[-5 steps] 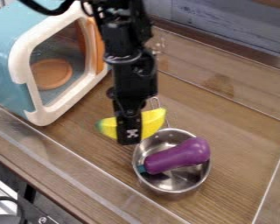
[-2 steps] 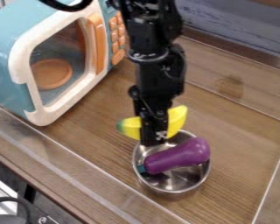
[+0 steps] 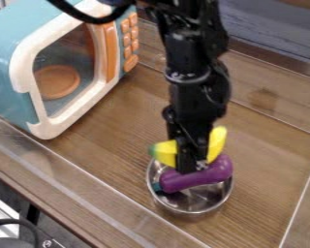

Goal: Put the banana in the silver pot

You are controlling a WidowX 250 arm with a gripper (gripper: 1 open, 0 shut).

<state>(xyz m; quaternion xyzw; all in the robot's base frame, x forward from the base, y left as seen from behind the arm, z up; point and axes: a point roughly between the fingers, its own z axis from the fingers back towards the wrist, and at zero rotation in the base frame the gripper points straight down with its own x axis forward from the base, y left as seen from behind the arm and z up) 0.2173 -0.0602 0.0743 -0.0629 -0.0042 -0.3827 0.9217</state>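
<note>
Now, banana carried over the pot's far rim.

Nearest the camera sits the silver pot point(image 3: 186, 197), with a purple eggplant point(image 3: 197, 176) lying across it. Just behind and above its far rim hangs my gripper point(image 3: 189, 155), pointing straight down, jaws part-closed across the middle of the banana point(image 3: 215, 145). Its long axis runs crosswise to my fingers, both yellow ends sticking out. Behind the pot, off to the left, stands the toy microwave point(image 3: 61, 68). I judge the drop needs the banana brought nearer, over the pot's middle.

arm colour: matte black throughout
arm shape: stacked boxy black segments point(image 3: 194, 68), narrowing downward
gripper: slim black fingers point(image 3: 188, 155)
cable: black loop at top
</note>
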